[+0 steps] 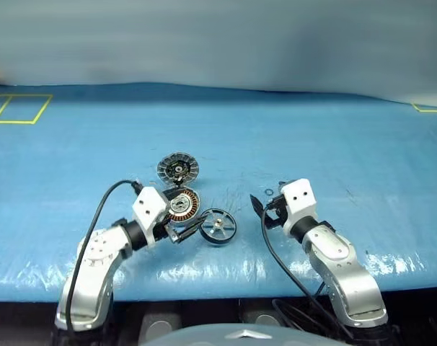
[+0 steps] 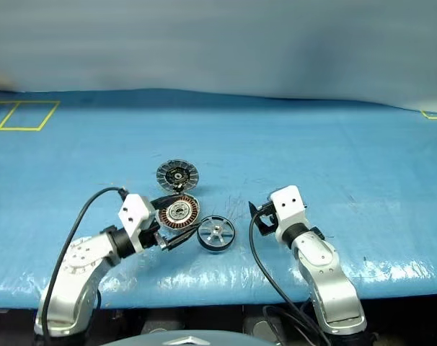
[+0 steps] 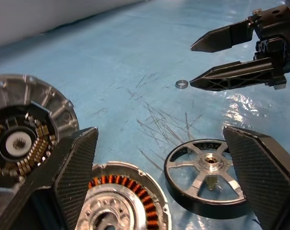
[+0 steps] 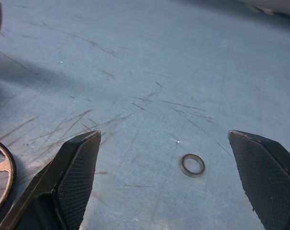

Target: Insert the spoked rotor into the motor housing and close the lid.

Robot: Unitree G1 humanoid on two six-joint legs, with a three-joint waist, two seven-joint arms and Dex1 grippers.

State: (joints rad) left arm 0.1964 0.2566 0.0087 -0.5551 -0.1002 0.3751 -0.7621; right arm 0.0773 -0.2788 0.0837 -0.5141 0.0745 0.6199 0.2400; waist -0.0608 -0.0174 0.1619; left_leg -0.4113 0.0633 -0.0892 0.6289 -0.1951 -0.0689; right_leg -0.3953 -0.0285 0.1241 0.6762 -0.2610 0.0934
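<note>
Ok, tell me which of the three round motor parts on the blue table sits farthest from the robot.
The round grey lid with radial segments and a dark centre. The copper-wound grey housing and the dark silver-spoked rotor both lie nearer.

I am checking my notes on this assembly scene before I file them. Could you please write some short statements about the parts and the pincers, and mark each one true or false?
1. The spoked rotor already sits inside the motor housing. False: it lies on the blue table beside the housing.
2. Both pincers are open and hold nothing. True: left pincer, right pincer.
3. The lid lies open, inner face up. True.
4. A small ring lies between the right pincer's fingers. True.
5. The lid covers the copper coils. False: the coils are exposed.
</note>
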